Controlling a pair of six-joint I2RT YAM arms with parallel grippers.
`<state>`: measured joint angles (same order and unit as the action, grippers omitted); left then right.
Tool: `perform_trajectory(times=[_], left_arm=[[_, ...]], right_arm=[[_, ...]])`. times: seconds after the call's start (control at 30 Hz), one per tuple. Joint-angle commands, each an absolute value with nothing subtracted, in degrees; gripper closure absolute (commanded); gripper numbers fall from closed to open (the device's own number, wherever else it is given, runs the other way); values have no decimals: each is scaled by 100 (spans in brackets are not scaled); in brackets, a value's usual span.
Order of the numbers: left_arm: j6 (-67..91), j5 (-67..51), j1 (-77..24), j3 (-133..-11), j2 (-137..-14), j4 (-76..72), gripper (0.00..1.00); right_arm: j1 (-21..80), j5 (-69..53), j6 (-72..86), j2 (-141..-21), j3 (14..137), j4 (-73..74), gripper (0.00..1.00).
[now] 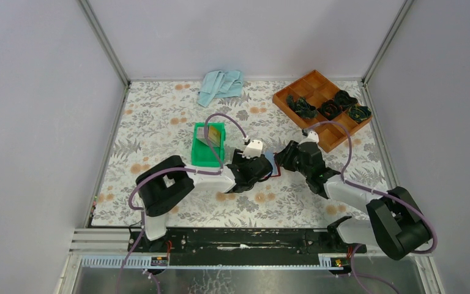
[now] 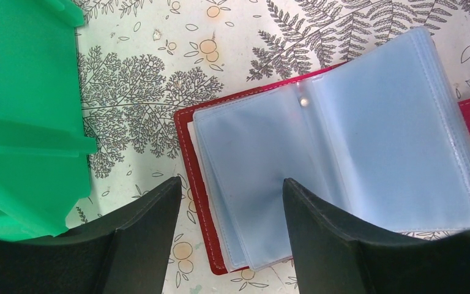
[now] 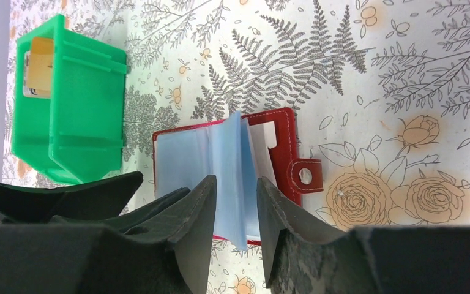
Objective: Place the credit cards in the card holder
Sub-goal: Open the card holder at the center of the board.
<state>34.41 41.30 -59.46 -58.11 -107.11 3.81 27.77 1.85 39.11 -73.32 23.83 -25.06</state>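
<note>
Your left gripper (image 2: 231, 187) has its jaws wide open over the card holder (image 2: 186, 147), which lies open just beside the green bin (image 2: 18, 110). Your right gripper (image 3: 237, 184) sits narrow around the upright clear sleeves (image 3: 232, 141) — can't tell if it's pinching them — and a gold credit card (image 3: 38, 73) leans inside the bin

Nothing legible anywhere, no words, brands, numbers or signs (any print on the yellowish credit card (image 3: 38, 72) standing in the green bin (image 3: 85, 122) too small and blurred to make out).
</note>
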Motion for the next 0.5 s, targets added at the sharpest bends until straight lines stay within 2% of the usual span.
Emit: perform_trajectory(times=[0.0, 0.17, 0.47], left_arm=[[3505, 4148, -5914, -5732, -10524, 171, 32], [3522, 4132, -5915, -5720, -10507, 167, 32], [3534, 4108, -5910, -5695, -10421, 167, 32]], right_arm=[[2813, 326, 3664, -7062, 2650, -2304, 62], [2878, -140, 3729, -7461, 2833, -2430, 63], [2988, -289, 3907, -8234, 2914, -2853, 63]])
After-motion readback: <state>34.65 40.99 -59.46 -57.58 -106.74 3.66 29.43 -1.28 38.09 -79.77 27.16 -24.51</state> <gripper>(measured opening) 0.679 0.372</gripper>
